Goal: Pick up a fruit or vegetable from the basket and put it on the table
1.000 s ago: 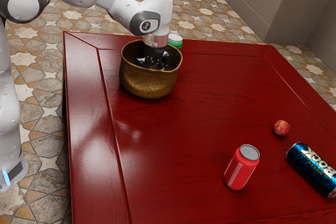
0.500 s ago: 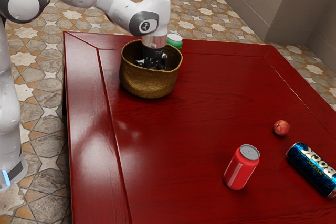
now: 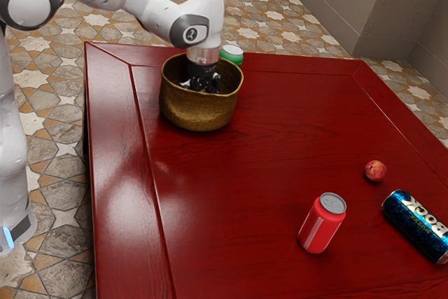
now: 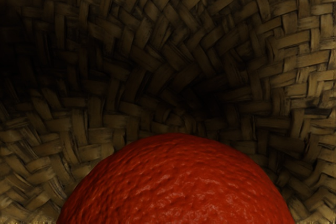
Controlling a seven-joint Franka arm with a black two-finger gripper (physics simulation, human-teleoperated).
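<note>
The gripper [image 3: 203, 87] is hanging down inside the basket [image 3: 199, 113], and I cannot tell whether its fingers are standing apart, together or clamped. The fruit [image 4: 178, 184], round, red and dimpled like an orange, is lying inside the basket, in or just under the hand.

The step in hand is probably getting a firm grip. Doing it well is meaning centring the fingers across the fruit's widest part, closing evenly so that the round skin is not rolling away, then lifting straight up until fruit and knuckles are clearing the rim. Drifting sideways too soon is risking dragging the basket along.

The near wall is hiding the fingertips, and shadow is swallowing much of the weave [image 4: 173, 66] inside. The fruit's lower part is being cut off, so any contact is staying a guess.

Farther out, the green can [image 3: 232, 54] is standing partly behind the basket. On the table [image 3: 245, 159], the small fruit [image 3: 375, 171], red can [image 3: 323, 223] and blue can [image 3: 417, 226] are sitting well apart from it.
</note>
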